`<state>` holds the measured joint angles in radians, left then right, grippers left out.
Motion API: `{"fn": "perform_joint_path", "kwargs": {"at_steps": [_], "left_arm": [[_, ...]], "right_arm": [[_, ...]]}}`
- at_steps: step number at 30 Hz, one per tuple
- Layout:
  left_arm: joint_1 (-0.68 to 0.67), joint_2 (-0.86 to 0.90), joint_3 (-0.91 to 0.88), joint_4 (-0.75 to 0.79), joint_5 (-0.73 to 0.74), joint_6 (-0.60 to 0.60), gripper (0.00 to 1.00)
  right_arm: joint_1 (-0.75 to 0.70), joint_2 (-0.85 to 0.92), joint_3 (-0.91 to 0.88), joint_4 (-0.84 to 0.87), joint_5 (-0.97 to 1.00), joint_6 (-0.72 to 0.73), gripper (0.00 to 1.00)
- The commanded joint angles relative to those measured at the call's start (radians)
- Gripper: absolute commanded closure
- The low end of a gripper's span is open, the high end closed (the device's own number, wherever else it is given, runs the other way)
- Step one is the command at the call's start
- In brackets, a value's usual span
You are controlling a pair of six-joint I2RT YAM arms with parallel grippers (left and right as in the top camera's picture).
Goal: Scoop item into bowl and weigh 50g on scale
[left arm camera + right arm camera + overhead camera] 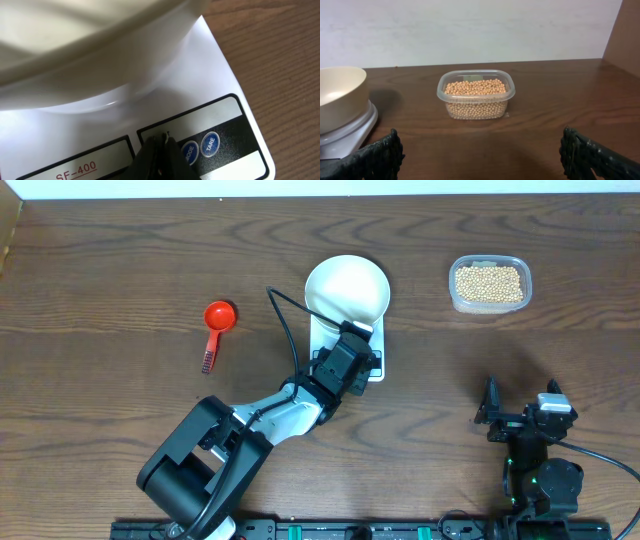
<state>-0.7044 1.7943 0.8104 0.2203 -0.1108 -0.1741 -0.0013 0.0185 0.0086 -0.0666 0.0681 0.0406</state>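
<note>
The white bowl stands empty on the white scale at mid-table. My left gripper is shut with nothing in it. In the left wrist view its tip rests at the edge of the scale's display panel, just left of the MODE button and TARE button, with the bowl above. Tan beans fill a clear tub at the back right. My right gripper is open and empty near the front right, its fingers wide apart, facing the tub.
A red scoop lies on the wood to the left of the scale, its bowl away from me. From the right wrist, the bowl and scale show at the left edge. A pale wall runs along the table's back.
</note>
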Motion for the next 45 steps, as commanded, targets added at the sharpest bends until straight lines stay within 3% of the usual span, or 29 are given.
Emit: {"fn": "perform_joint_path", "kwargs": {"at_steps": [1, 45], "left_arm": [[-0.002, 0.044, -0.018, -0.043, -0.003, 0.020, 0.93], [-0.019, 0.089, -0.021, -0.106, -0.030, -0.004, 0.93]], "right_arm": [[0.008, -0.002, -0.003, -0.001, 0.008, -0.005, 0.01], [0.008, -0.002, -0.003, -0.001, 0.008, -0.005, 0.01]]}}
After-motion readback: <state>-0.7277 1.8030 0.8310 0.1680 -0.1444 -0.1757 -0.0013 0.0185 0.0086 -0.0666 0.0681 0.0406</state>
